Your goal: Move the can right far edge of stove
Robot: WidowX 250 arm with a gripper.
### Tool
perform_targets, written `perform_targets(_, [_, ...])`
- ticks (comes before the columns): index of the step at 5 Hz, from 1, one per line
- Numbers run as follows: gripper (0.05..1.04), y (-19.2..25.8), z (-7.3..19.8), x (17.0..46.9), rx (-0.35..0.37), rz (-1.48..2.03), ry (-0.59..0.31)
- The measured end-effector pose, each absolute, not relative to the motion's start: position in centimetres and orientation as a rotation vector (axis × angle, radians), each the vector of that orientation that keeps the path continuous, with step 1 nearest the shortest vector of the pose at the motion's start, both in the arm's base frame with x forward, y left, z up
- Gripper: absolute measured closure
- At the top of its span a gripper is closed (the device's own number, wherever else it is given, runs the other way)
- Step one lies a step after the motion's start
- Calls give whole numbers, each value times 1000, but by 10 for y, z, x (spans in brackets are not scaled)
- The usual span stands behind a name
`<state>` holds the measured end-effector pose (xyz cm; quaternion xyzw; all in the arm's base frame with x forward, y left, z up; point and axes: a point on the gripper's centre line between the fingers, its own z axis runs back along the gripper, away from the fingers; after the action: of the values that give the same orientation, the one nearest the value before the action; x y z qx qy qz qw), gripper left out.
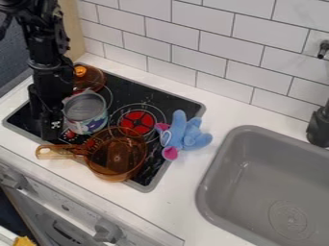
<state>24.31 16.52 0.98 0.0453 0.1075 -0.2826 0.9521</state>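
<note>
Where the white surface (160, 209) comes nearest, a grey knob (108, 230) stands out from the front panel below it, and something yellow (24, 241) pokes in at the near left corner. To the right, the grey sink (225, 158) is set into the surface, its drain towards the near end. A clear amber pan (117, 156) sits at the near edge of the black stove (157, 93), handle pointing left, out over the white. Just right of it, a blue plush toy (186, 134) with pink patches lies across the stove's right edge. Further back on the left half of the stove is the can (85, 115), its open silver top showing. The black hand (53, 126) hangs down close beside it on the left; I cannot tell how far open it is, or whether it grips the can. Behind them an amber lid (91, 81) with an orange knob rests near the far left corner, and white tiles (202, 44) rise at the back
</note>
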Motion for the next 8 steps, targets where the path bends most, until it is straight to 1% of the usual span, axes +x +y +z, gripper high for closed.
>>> perform_targets(2, [83, 161, 5, 260, 97, -588, 205])
perform_targets(5, [83, 118, 4, 290, 98, -764, 156])
perform_targets(8, [83, 62, 1, 343, 55, -904, 56])
